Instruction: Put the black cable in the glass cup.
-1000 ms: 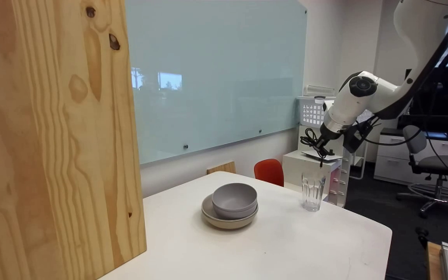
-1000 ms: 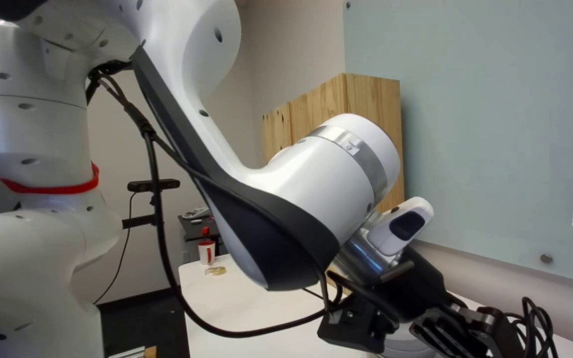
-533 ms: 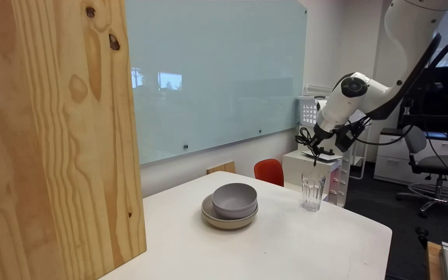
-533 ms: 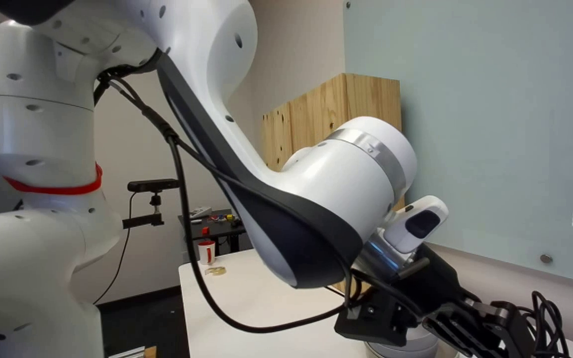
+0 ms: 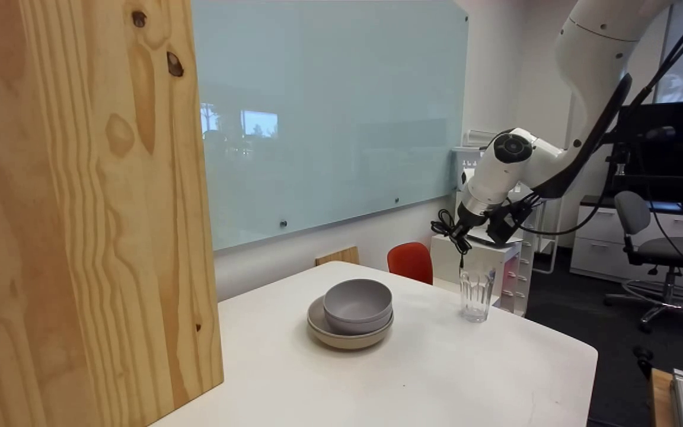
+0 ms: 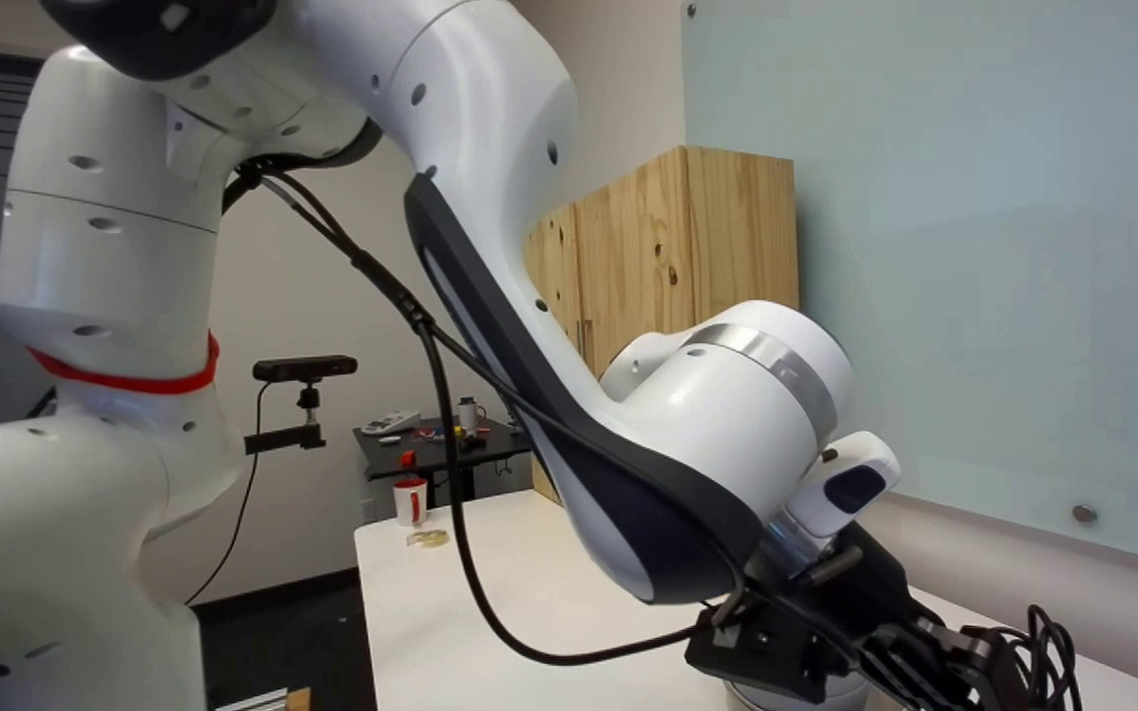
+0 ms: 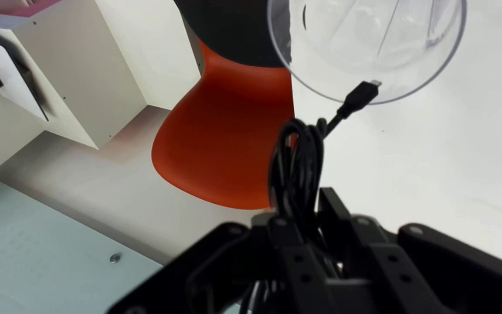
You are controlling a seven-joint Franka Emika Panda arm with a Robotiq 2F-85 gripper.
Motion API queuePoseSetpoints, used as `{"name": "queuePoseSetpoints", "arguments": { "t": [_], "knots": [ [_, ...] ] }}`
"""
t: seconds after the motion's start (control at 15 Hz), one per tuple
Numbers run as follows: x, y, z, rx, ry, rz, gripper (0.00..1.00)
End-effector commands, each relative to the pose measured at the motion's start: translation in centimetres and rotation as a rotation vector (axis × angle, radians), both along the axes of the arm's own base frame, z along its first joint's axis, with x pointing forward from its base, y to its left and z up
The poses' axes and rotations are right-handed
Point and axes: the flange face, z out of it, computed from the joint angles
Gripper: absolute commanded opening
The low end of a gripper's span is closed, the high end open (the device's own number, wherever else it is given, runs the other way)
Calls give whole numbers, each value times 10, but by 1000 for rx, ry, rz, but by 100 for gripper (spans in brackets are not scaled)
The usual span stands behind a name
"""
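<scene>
The white table's point(image 5: 442, 373) far right holds the glass tumbler point(image 5: 476, 296), and my gripper point(image 7: 306, 213) pinches the black USB cable point(image 7: 306, 168) above it, slightly left; if I lower uncentred, loops or plug point(image 7: 361, 97) could snag the rim and topple it. The tumbler looks empty; to its left, a grey bowl point(image 5: 358, 300) nests in a beige dish point(image 5: 350, 342).

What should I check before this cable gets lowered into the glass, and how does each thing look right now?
1. Gripper closed on the black cable: ok.
2. Glass cup upright on the table: ok.
3. Bulk of the cable above the cup's opening: not ok; in the wrist view it sits outside.
4. Plug clear of the cup: cannot tell; they overlap in the wrist view.
5. Stacked bowls apart from the cup: ok.
</scene>
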Motion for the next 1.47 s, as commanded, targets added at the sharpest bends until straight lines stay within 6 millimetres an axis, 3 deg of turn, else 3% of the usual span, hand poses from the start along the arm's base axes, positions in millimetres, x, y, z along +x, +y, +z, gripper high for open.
{"name": "queuePoseSetpoints", "arguments": {
  "t": [0.0, 0.67, 1.2, 1.4],
  "knots": [
    [12, -11, -24, 104, -27, -52, 6],
    [2, -24, -36, 94, 1, -79, 6],
    [9, 1, -25, 82, -7, 1, 6],
    [7, 1, -26, 83, -6, -4, 6]
  ]
}}
